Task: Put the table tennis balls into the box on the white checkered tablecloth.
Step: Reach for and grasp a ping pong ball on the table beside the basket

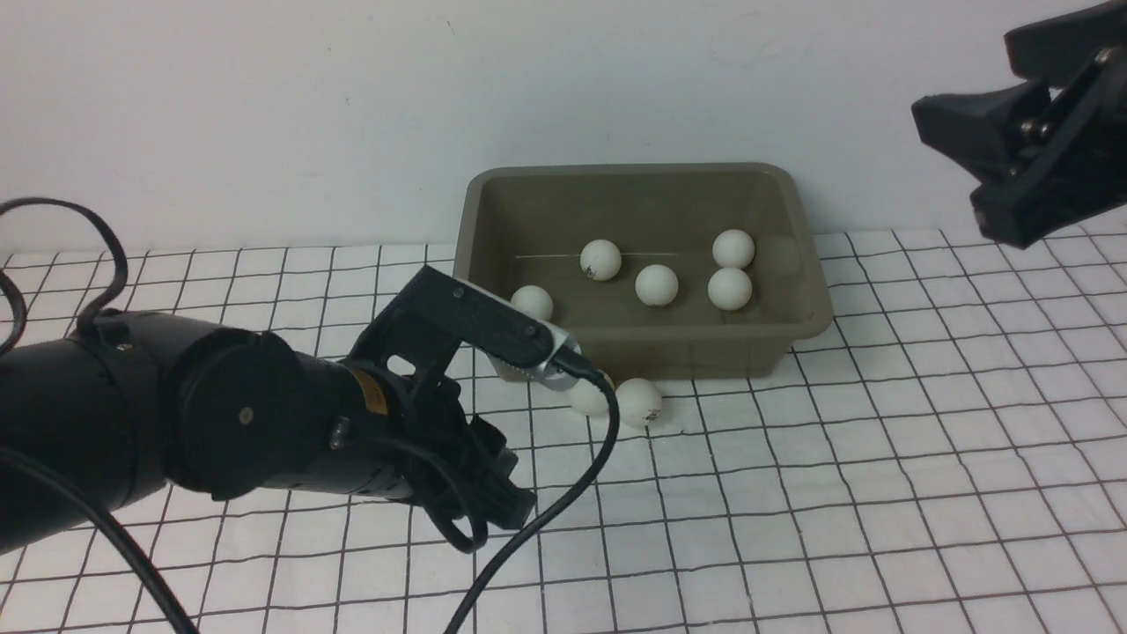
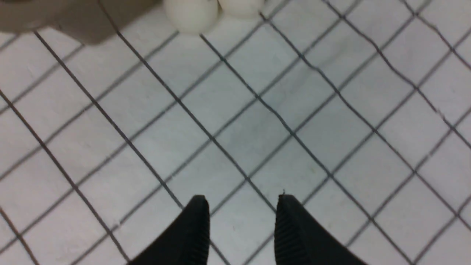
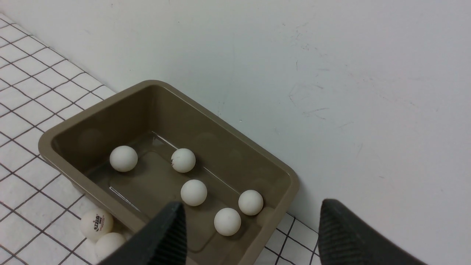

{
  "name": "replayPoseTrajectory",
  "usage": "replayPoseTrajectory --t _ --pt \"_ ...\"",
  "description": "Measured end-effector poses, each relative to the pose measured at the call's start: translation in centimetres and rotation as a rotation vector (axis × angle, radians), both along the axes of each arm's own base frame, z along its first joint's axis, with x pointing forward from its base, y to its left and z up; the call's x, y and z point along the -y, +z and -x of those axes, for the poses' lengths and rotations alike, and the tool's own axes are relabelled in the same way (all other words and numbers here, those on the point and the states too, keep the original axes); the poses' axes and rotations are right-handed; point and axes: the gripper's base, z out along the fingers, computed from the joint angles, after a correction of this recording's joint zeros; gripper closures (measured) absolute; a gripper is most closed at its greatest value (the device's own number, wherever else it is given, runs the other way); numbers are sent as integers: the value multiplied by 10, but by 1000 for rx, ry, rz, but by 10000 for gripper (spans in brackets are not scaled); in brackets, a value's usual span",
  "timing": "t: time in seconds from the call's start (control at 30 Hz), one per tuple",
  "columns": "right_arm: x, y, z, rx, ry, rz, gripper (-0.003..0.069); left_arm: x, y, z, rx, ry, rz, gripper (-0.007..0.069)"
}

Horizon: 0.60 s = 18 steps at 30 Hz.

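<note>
White checkered tablecloth (image 1: 880, 458) covers the table. The box (image 1: 797, 220) sits at its far edge, back rim just beside the wall. Left gripper (image 2: 241, 200) is low over bare cloth, jaws apart with a modest gap, nothing in them. Right gripper (image 3: 252, 203) is raised high off the box's right side, jaws spread wide, empty. Five table tennis balls (image 1: 657, 284) lie in the box. Two loose balls (image 3: 96, 223) sit side by side just beside its near wall. Front view half-hides one behind the left wrist camera; right wrist view shows both. Left wrist view shows open cloth between fingertips and that pair.
</note>
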Motion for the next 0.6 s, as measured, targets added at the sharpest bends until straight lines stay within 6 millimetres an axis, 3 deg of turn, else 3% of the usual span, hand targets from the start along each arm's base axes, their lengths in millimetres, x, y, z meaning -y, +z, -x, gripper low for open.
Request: replayPoseTrajectory --t 0.3,0.43,0.6 --pt "-1 4 -1 41 2 -17 216 -21 -31 3 393 132 108 390" --pt "-1 6 -2 65 3 -27 216 -17 -40 4 584 7 101 370" --pt "-1 6 -2 66 3 -27 216 -5 -62 -4 517 -9 168 319"
